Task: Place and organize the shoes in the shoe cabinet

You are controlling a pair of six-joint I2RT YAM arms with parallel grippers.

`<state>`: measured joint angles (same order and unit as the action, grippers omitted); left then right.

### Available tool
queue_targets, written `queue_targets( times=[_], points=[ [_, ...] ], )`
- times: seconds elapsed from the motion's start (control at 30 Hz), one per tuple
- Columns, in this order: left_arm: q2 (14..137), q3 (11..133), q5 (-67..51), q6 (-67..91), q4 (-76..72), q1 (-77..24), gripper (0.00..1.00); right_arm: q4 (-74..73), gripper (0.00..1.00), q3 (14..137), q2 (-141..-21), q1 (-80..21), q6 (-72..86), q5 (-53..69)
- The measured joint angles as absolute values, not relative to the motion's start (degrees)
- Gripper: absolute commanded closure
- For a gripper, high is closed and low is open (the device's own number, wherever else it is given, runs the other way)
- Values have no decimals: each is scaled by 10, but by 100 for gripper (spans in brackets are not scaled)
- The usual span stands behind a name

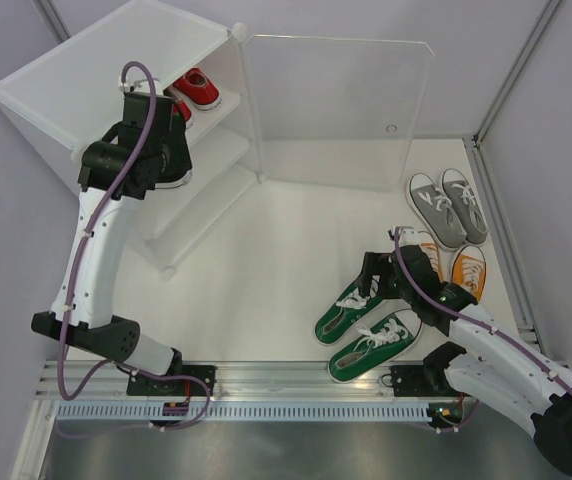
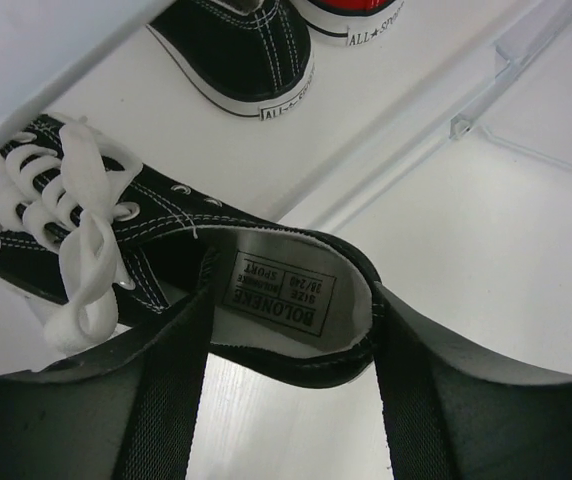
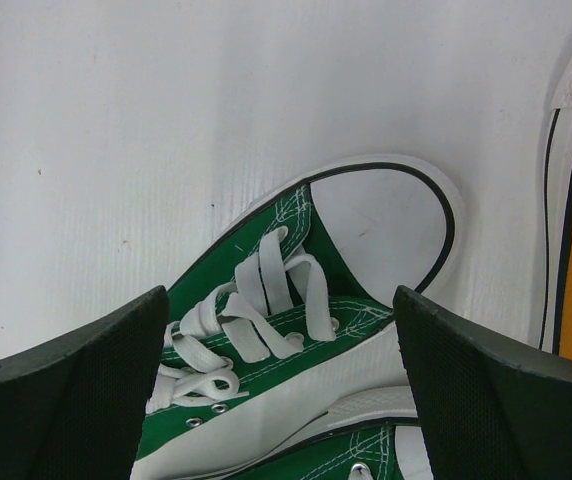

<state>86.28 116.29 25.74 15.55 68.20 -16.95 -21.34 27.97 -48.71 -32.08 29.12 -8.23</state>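
Observation:
The white shoe cabinet [image 1: 96, 60] stands at the back left with its clear door [image 1: 336, 110] swung open. Red shoes [image 1: 198, 88] sit on its upper tier. My left gripper [image 2: 291, 325] reaches into the upper tier, its fingers open on either side of the heel of a black shoe [image 2: 166, 225] that lies on the shelf. A second black shoe [image 2: 246, 50] lies farther in. My right gripper [image 1: 369, 283] hangs open over the laces of one of two green shoes [image 3: 266, 320]. Orange shoes [image 1: 468, 268] and grey shoes [image 1: 448, 205] lie on the table at the right.
The cabinet's lowest shelf [image 1: 191, 225] juts toward the table's middle. A raised rail [image 1: 501, 220] runs along the right edge. The right arm partly covers the left orange shoe. A red shoe's heel [image 2: 358, 14] shows beyond the black one.

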Motion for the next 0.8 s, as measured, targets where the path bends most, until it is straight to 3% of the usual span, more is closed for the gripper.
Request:
queue_targets(
  times=[0.1,0.2,0.23,0.33,0.8],
  points=[
    [848,1145,270,189,678,-171,43,-212,4,279,-482,-321,291,-77],
    [841,1136,274,216,674,-172,63,-209,4,278,-477,-321,291,-73],
    [841,1136,274,222,672,-173,76,-209,4,278,-476,-321,291,-72],
    [841,1136,276,229,662,-174,97,-204,4,277,-472,-321,291,-68],
    [828,1120,225,108,618,-165,98,-201,4,274,-465,-321,291,-58]
  ],
)
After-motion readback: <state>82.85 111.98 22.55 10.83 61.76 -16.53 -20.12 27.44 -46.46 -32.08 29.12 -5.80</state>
